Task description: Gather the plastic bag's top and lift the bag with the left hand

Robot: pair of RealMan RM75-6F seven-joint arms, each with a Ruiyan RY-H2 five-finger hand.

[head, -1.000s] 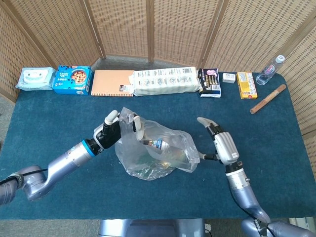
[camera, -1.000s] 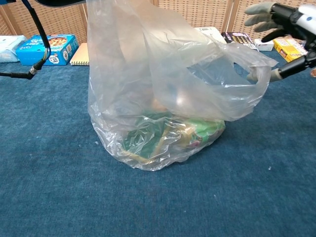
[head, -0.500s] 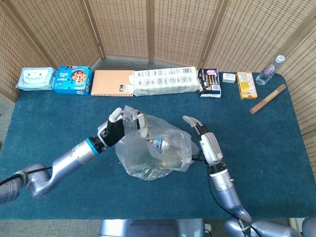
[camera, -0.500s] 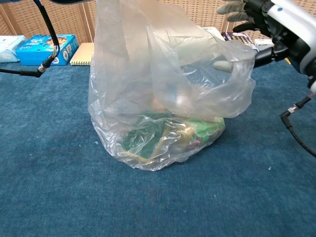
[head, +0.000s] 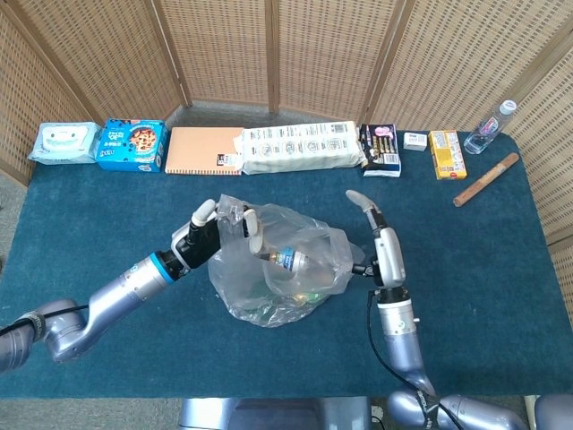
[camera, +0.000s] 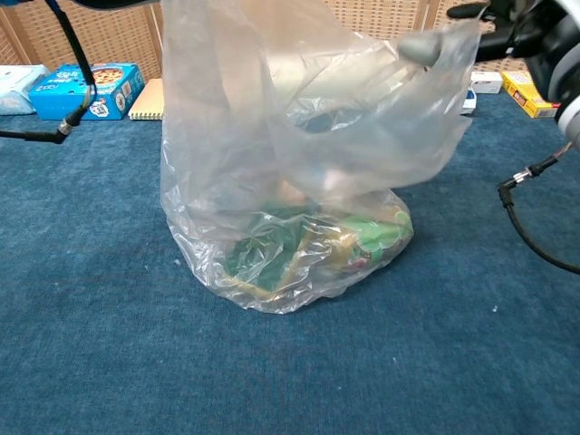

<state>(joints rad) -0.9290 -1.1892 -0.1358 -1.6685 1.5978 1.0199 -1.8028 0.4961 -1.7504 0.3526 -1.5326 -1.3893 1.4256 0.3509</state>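
The clear plastic bag (head: 277, 273) stands on the blue table, with a small bottle (head: 293, 260) and a green packet (camera: 367, 237) inside. In the chest view the bag (camera: 272, 181) fills the middle. My left hand (head: 213, 231) grips the bag's left top edge, fingers curled around the plastic. My right hand (head: 382, 244) is at the bag's right side with its fingers stretched out. One fingertip (camera: 421, 45) is hooked under the right rim and holds it up. The rest of the right hand (camera: 526, 27) shows at the chest view's top right corner. The left hand is outside the chest view.
Along the table's back edge lie a wipes pack (head: 63, 141), a blue cookie box (head: 132, 144), an orange notebook (head: 204, 150), a long white pack (head: 303, 148), a yellow box (head: 445, 153), a water bottle (head: 491, 127) and a brown stick (head: 485, 179). A wicker screen stands behind.
My right hand has swung in and risen at the bag's right side, lifting the right rim higher and nearer the left. The left hand has kept its grip, shifting only slightly.
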